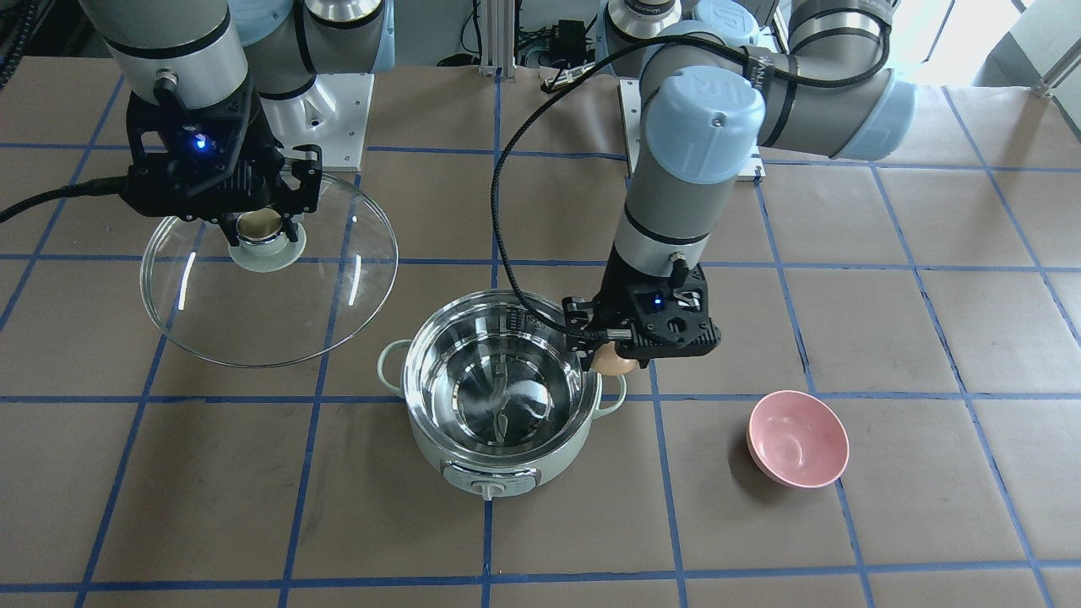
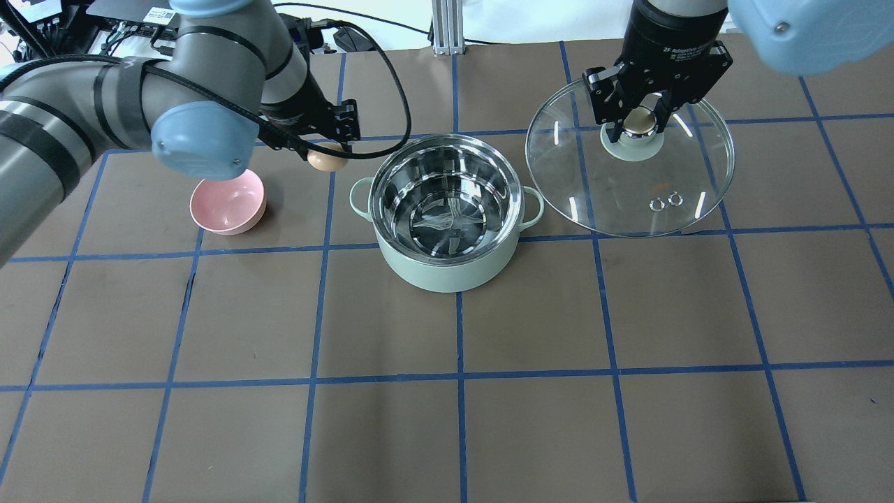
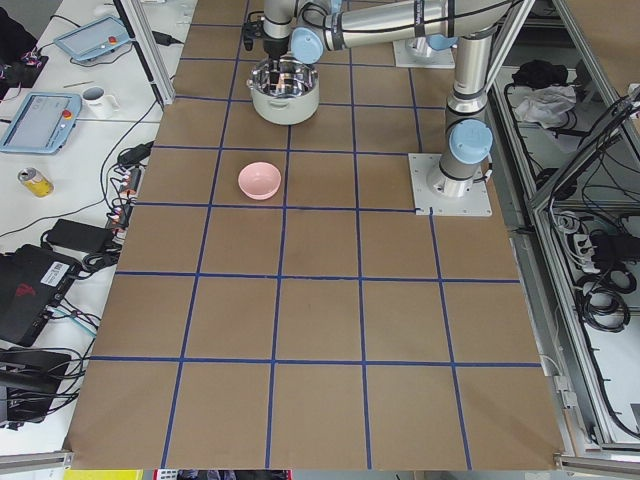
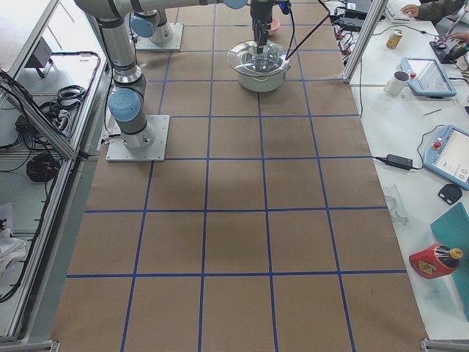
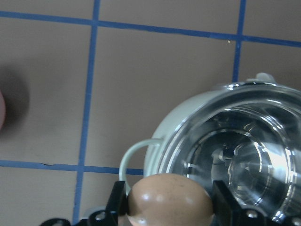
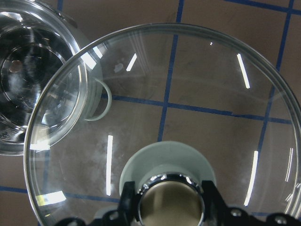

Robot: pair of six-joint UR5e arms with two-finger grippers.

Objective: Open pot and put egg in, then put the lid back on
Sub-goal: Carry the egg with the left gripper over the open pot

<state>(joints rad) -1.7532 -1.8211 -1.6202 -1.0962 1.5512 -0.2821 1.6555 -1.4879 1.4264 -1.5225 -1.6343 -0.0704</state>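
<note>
- The brown-papered table [image 2: 447, 419] with its blue tape grid carries the pot near the middle of the robot's reach. The two side views show this whole scene small and far off, so they add little.
- The glass lid [image 2: 621, 195] hangs on the pot's right, clear of the opening, probably parked there to leave room for the egg. It looks nearly level, and its edge does not touch the paper.
- The mint-green pot [image 2: 447, 272] stands open, and its steel bowl shows only reflections. Its front control knob shows in the front-facing view and the left wrist view.
- The right gripper [image 2: 639, 126] is to the pot's right, its jaws closed round the lid's beige-gold knob. The fingers hide only the sides of that knob.
- The left gripper [image 2: 325, 150] is at the pot's left, its jaws narrowed onto the egg and pinching it at both ends.
- The pink bowl [image 2: 227, 209] sits further left of the pot and holds nothing. The left arm covers part of its rim in the overhead view.
- The egg [image 5: 169, 197] is held in the air over the pot's left loop handle, just outside the rim. It has not yet been carried over the opening.
</note>
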